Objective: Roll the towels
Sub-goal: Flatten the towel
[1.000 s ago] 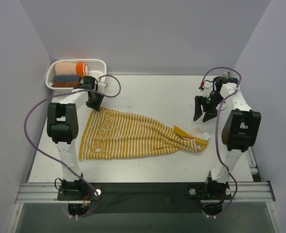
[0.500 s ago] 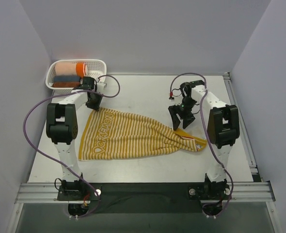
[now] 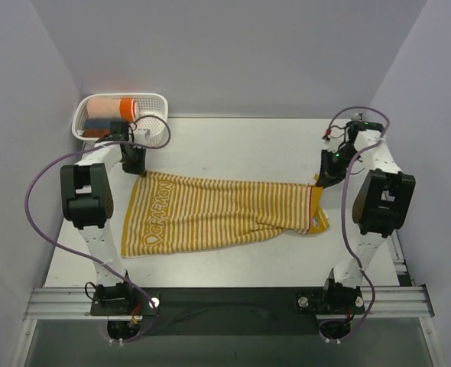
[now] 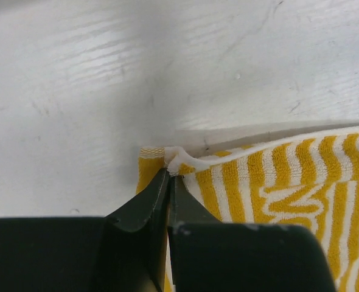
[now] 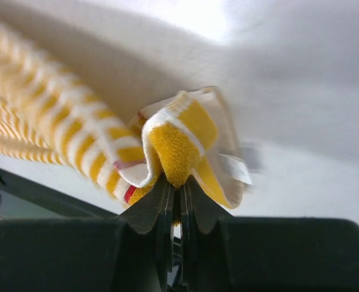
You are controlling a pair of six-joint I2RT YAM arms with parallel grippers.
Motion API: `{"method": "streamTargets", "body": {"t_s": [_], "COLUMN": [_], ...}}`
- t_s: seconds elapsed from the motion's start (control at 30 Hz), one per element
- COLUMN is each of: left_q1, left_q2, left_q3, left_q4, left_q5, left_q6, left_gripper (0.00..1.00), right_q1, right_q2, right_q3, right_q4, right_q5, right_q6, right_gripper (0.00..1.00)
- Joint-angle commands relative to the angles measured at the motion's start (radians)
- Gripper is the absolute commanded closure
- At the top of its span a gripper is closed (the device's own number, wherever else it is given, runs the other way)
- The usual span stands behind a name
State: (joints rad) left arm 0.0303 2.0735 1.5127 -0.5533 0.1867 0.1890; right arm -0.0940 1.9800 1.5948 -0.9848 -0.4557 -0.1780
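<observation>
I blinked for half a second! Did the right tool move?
Yes. The right tool slid right, farther from the basket, gripping the towel.

The white bench (image 3: 241, 149) is carrying two things. A yellow-and-white striped towel (image 3: 218, 210) is lying stretched lengthwise across its middle. The lettered end is lying flat toward the left, while the right end is bunching and folding over itself. A white perforated basket (image 3: 145, 96) is sitting at the far left corner, apart from the towel.
</observation>
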Motion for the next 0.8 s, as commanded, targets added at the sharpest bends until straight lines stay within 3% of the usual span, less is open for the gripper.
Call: {"method": "streamTargets", "body": {"t_s": [0.0,0.23,0.53,0.77], "left_q1": [0.056,0.105,0.117,0.223], "left_q2": [-0.093,-0.2,-0.358,-0.732], "left_q3": [0.004,0.015,-0.022,-0.218], "left_q4": [-0.016,0.075,0.098,0.073], "left_q5": [0.092,0.166,0.24,0.31], "left_q6": [-0.06,-0.117,-0.16,-0.183], "left_gripper": [1.0,1.0,1.0,1.0], "right_q1": [-0.105,-0.288,-0.363,-0.496], "right_q2": [-0.104,-0.132,-0.222,-0.53], "right_q3": [0.097,0.192,0.148,-0.008], "right_q4": [-0.029,0.041,0.092,0.118], "right_q5": [-0.066,-0.086,-0.116,-0.21], "right_q6": [0.038,0.147,0.172,0.143], "right_gripper": [1.0,1.0,1.0,1.0]}}
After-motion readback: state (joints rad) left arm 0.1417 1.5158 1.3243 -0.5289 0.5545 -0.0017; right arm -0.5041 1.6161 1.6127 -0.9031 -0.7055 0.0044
